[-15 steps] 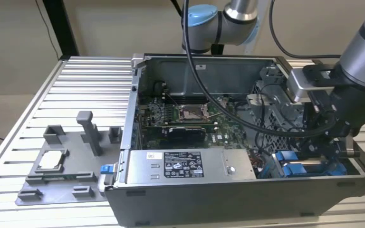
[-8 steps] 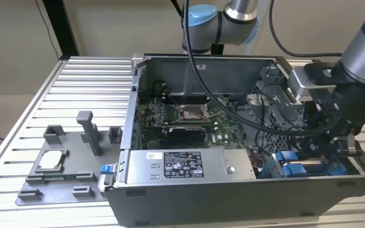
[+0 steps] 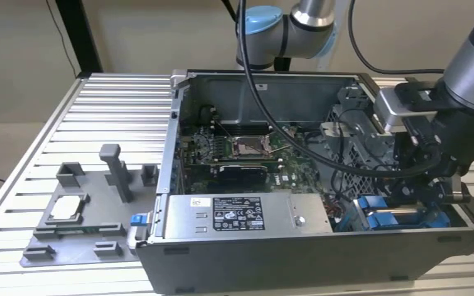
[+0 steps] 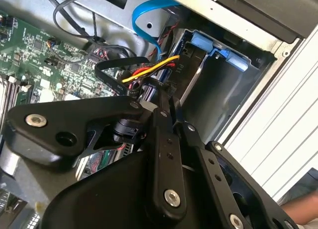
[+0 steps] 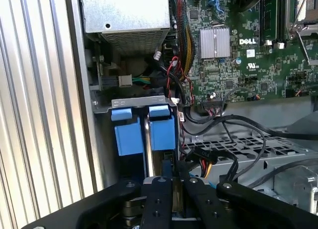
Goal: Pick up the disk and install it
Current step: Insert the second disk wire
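The pincer (image 5: 171, 182) is closed on the disk's (image 5: 149, 144) thin edge, the blue-framed disk standing upright in the computer case's (image 3: 303, 259) drive bay.

A plain beige wall (image 3: 138, 37) stands at the back. A black post (image 3: 81, 34) runs up it. The ribbed silver surface (image 3: 97, 117) shines in soft light.

The disk (image 5: 149, 134) sits in bright blue plastic framing with a thin silver edge between the blue parts. The motherboard (image 5: 248, 65) is dark green. The counter (image 3: 113, 117) is pale, ribbed aluminium. The computer case (image 3: 303, 259) is grey, and the fingers (image 5: 159, 199) are black.
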Action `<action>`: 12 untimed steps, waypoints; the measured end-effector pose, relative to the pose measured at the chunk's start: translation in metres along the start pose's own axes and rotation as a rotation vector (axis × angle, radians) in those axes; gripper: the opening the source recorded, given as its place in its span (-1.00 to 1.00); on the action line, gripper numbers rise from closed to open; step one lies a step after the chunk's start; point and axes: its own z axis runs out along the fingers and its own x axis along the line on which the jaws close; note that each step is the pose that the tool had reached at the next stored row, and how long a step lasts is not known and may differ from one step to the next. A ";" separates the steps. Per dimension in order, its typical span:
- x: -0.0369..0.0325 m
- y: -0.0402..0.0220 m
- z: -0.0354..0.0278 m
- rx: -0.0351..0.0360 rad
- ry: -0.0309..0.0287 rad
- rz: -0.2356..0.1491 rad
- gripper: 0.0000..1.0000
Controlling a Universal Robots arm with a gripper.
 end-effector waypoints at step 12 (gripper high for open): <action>0.0004 0.0002 0.0034 -0.0006 0.0028 -0.011 -1.00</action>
